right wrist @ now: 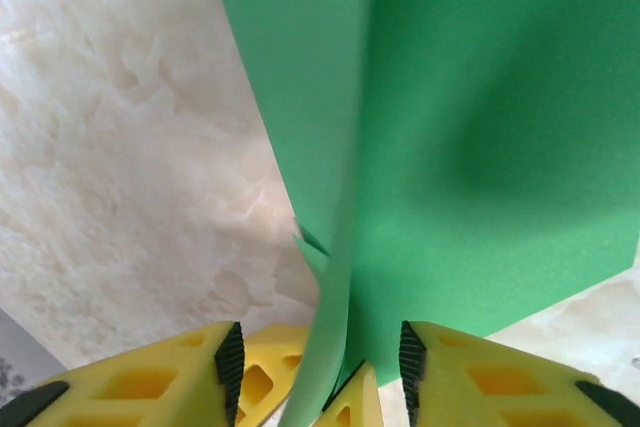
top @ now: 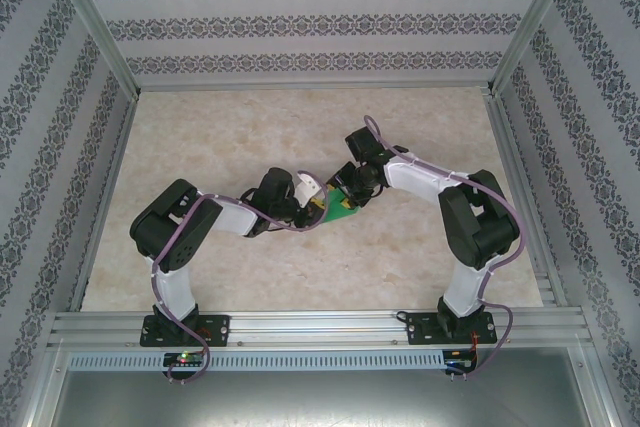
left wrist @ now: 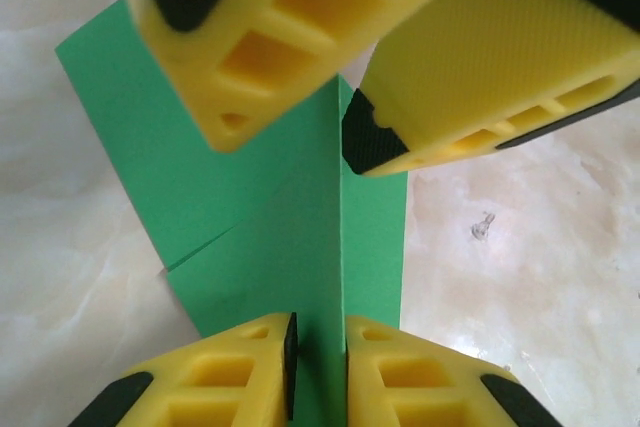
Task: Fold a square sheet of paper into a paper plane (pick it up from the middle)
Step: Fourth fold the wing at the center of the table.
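While both arms meet mid-table:
Paper: thin bright green folded paper sheet stands on edge, crease running lengthwise between grippers.
Left gripper: fingers narrow, closing on the fold.
Right gripper: fingers parted around the paper's edge.

Probably a lab test cell: aluminium-profile frame, patterned wallpaper panels, beige marble-look tabletop.

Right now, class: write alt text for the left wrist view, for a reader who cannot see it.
Folded green paper stands creased on a marble table, its ridge between the left gripper's yellow fingers. The right gripper meets the paper from above.
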Controlling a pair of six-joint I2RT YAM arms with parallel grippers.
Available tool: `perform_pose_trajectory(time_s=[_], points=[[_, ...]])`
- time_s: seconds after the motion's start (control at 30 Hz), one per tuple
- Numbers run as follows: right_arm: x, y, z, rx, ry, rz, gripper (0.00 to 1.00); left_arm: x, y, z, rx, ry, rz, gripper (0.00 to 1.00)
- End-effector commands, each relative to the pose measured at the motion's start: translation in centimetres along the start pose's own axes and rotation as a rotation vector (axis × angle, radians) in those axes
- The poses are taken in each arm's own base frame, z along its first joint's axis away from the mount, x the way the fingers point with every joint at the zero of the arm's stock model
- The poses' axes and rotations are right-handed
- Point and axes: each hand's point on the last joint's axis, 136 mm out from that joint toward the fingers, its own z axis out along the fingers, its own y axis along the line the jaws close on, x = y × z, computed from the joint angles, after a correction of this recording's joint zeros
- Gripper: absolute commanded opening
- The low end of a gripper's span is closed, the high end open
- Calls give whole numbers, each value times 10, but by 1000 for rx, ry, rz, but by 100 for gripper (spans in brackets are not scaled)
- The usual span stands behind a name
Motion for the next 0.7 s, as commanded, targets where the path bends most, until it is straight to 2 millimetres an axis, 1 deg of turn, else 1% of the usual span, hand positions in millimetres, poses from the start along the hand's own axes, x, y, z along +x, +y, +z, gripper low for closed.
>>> perform_pose_trajectory(time_s=[0.0,0.13,0.17,0.27,0.4,0.5,0.57,0.67], points=[[-12,4,-20,-24,-37,-53,54,4,-10,7,54,32,12,20],[-28,12,-43,-95,-112,-181,62,4,-14,7,79,54,-31,18],[-31,14,-48,-116,-132,-222,63,4,-16,7,87,65,-47,18],[-37,11,-55,-165,-159,-296,63,5,-16,8,96,101,-85,17],[-35,1,-54,-227,-162,-345,61,3,-14,8,80,142,-126,16],[-31,-3,-53,-271,-173,-375,60,6,-13,9,77,161,-176,16],[-26,-3,-48,-307,-158,-386,59,9,-13,10,75,168,-213,16],[-18,-7,-38,-304,-123,-391,56,10,-12,11,71,168,-255,15]])
